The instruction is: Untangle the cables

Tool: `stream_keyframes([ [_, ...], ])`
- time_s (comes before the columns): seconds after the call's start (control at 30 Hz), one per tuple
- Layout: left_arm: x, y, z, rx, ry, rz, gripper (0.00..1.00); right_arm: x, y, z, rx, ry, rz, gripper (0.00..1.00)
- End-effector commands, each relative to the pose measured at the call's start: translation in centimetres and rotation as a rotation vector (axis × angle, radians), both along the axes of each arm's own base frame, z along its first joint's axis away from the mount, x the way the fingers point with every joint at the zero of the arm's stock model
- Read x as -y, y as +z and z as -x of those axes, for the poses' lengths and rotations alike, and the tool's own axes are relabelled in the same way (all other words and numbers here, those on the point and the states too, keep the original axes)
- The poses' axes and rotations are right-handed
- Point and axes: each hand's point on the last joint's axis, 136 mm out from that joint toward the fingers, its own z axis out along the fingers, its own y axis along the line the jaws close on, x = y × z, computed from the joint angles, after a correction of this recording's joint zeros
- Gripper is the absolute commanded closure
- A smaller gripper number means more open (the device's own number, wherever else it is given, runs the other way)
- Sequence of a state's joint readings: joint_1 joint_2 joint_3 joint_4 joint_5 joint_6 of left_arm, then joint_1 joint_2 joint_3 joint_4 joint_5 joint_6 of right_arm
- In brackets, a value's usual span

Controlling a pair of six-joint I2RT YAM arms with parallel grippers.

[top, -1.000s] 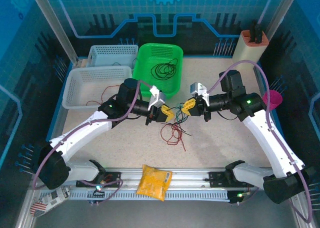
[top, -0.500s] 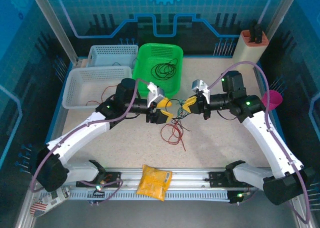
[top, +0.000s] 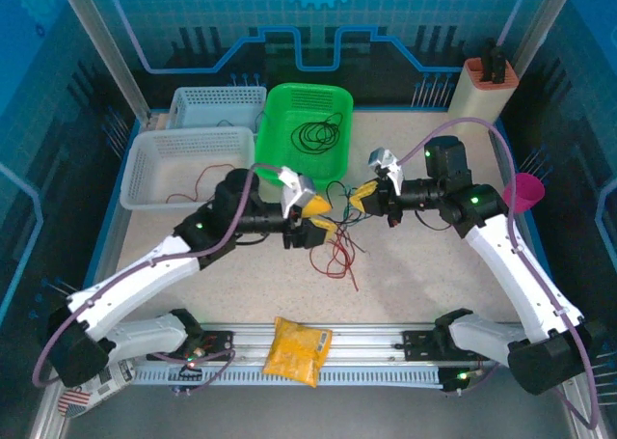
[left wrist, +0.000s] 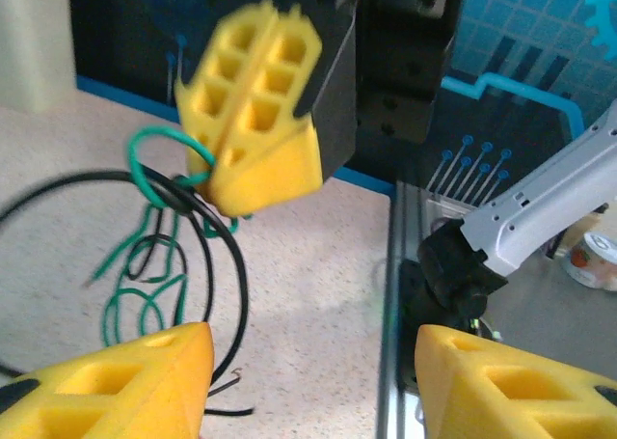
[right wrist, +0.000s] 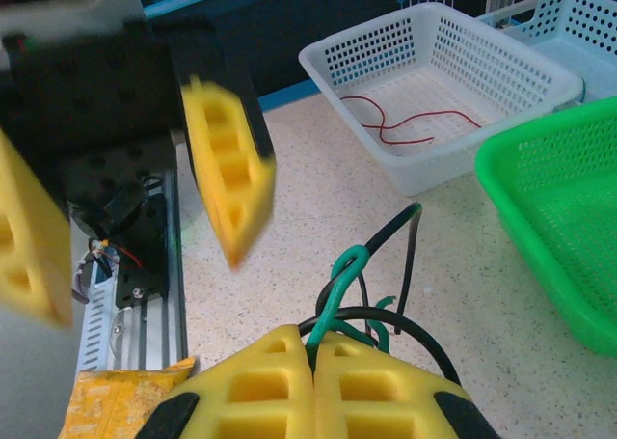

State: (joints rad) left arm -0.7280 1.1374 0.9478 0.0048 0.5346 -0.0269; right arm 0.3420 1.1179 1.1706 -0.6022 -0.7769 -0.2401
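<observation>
My right gripper (top: 359,197) is shut on a green cable (right wrist: 342,270), with a black cable (right wrist: 400,232) looped around it just beyond the fingertips (right wrist: 313,347). The small tangle of green (top: 341,219) and black strands hangs from it to the table. My left gripper (top: 313,218) faces it from the left, open, with nothing between its fingers (left wrist: 106,381). Through that gap I see the right gripper (left wrist: 255,121) holding the green loop (left wrist: 154,154) and a black loop (left wrist: 224,265) in the air. Loose red cables (top: 335,256) lie below both grippers.
A green basket (top: 280,150) behind the grippers holds a coiled black cable (top: 318,132). A white basket (top: 154,159) at the left holds a red cable (right wrist: 405,125), with a second basket (top: 207,101) behind it. A yellow bag (top: 297,350) lies on the front rail. A pink cup (top: 525,190) stands right.
The left gripper has opened, let go of the tangle and risen a little. The right gripper has stayed shut on the cables and shifted slightly up and back.
</observation>
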Motion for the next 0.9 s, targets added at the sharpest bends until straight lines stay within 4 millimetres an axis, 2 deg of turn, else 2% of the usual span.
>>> stream_keyframes([
  [0.0, 1.0, -0.8, -1.3, -0.027, 0.044, 0.011, 0.42, -0.4, 1.2, 0.5, 0.026, 0.014, -0.03, 1.0],
  [0.17, 1.7, -1.2, -3.2, -0.013, 0.096, 0.023, 0.41, -0.5, 1.5, 0.8, 0.032, 0.02, -0.038, 1.0],
  [0.3, 2.3, -1.1, -3.5, 0.01, 0.088, 0.039, 0.42, -0.5, 1.7, 1.0, 0.033, 0.022, -0.045, 1.0],
  [0.43, 3.2, -1.3, -3.3, -0.008, 0.044, 0.045, 0.54, -0.5, 1.8, 0.9, 0.033, 0.01, -0.048, 1.0],
  [0.6, 3.7, -1.5, -2.9, -0.012, 0.012, 0.055, 0.62, -0.4, 1.7, 0.8, 0.031, 0.005, -0.045, 1.0],
  [0.67, 3.5, -1.2, -3.0, 0.003, 0.024, 0.057, 0.72, -0.4, 1.6, 0.8, 0.024, 0.006, -0.045, 1.0],
  [0.77, 3.3, -0.2, -3.0, 0.022, 0.029, 0.068, 0.98, -0.4, 1.3, 0.8, 0.021, 0.004, -0.039, 1.0],
  [0.87, 2.8, 1.3, -2.7, 0.034, 0.02, 0.069, 1.0, -0.3, 0.7, 0.7, 0.014, 0.0, -0.019, 1.0],
])
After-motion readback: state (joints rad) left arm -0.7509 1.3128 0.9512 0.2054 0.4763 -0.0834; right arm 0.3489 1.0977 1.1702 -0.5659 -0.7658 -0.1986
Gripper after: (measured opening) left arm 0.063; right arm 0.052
